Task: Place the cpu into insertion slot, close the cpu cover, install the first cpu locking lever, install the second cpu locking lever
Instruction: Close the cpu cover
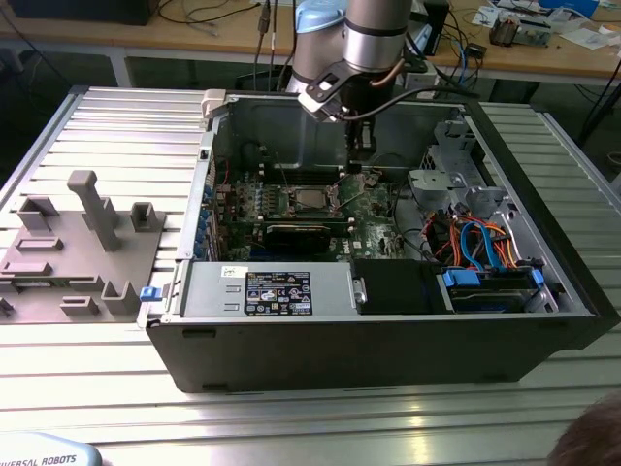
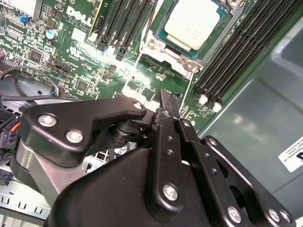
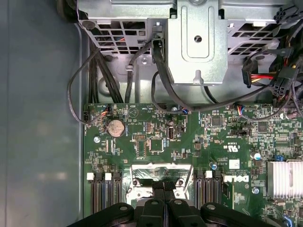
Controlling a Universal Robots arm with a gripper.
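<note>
Farthest toward the exterior view's left, a grey fixture tray (image 1: 82,257) lies by that edge of the ribbed table (image 1: 291,427). Next, mid-table, stands the open computer case (image 1: 388,349) holding the green motherboard (image 1: 243,206). Near the board's middle the cpu (image 2: 194,21) sits in the insertion slot (image 2: 189,62), its silver top bare. Just right of it the cpu cover (image 1: 351,192) is flipped back and tilted. The gripper (image 1: 357,167) hangs over that cover. In the first wrist view its fingers (image 3: 158,196) are drawn narrow, practically together; whether they pinch anything I cannot tell. Coloured cables (image 1: 485,243) fill the case's right end.
</note>
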